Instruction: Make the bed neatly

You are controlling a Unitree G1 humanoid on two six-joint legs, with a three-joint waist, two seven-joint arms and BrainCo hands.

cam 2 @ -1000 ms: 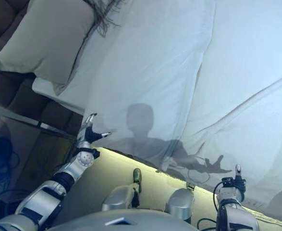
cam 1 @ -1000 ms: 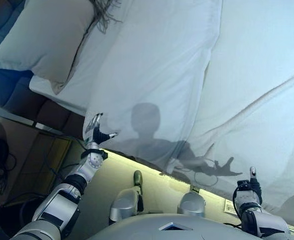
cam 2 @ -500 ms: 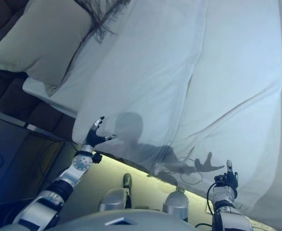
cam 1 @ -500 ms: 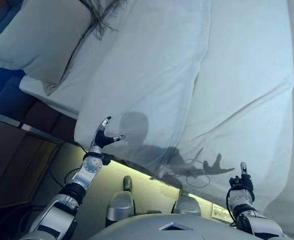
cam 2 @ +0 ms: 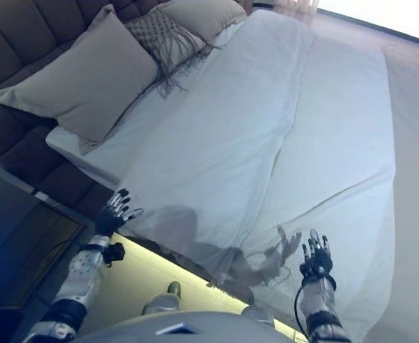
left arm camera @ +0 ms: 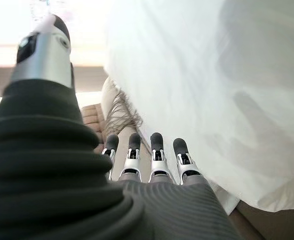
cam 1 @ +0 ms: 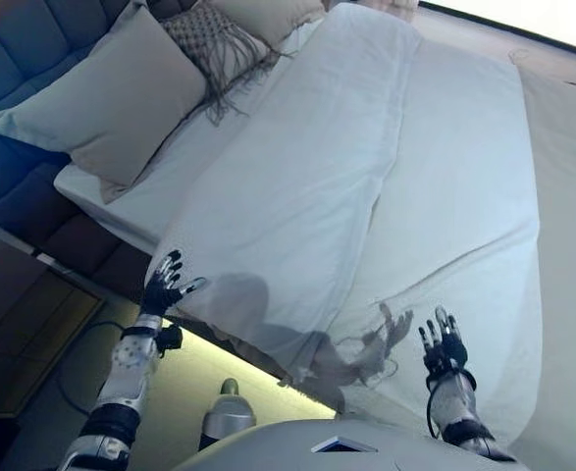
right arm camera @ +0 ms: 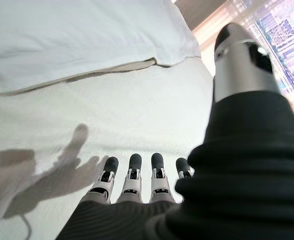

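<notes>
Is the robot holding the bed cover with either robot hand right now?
No, nothing is held. The left robot hand and the right robot hand are both open with straight fingers, near the white duvet's edge.

The bed [cam 1: 121,211] is stretching away ahead of the robot, its headboard [cam 1: 32,49] lying to the left. A large pillow [cam 1: 106,93] is leaning against the headboard, a fringed cushion [cam 1: 219,44] is sitting just beyond it, and another pillow [cam 1: 268,15] is lying farther back still. The folded duvet [cam 1: 288,186] is lying across the middle of the bed, overlapping the sheet [cam 1: 464,216] spreading to its right. The left hand [cam 1: 162,289] is hovering at the duvet's near left corner, and the right hand [cam 1: 441,345] is hovering over the sheet's near edge.
</notes>
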